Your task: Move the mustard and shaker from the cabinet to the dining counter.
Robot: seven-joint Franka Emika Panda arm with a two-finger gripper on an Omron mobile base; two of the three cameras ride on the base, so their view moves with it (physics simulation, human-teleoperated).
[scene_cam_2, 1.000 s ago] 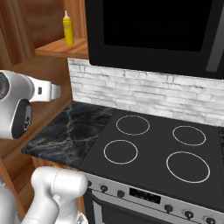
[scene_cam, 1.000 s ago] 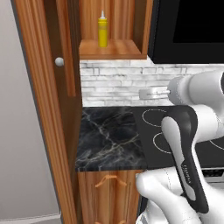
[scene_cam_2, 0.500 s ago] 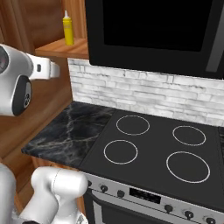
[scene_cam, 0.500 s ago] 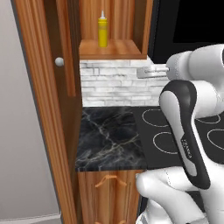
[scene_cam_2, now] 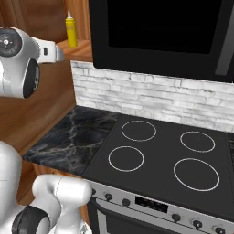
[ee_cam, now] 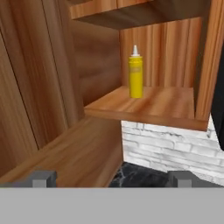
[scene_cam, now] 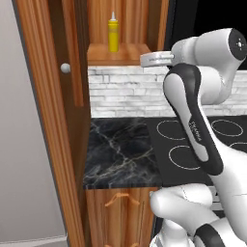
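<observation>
Mustard (ee_cam: 135,74) stands upright on the lower shelf of the open cabinet (ee_cam: 148,105), toward the back, with no shaker visible beside it. Gripper (ee_cam: 111,178) faces the shelf from well short of it, fingers (ee_cam: 43,178) spread wide and empty. Step in hand appears to be the approach; next, the hand must advance until the fingers flank the bottle, then close.
</observation>
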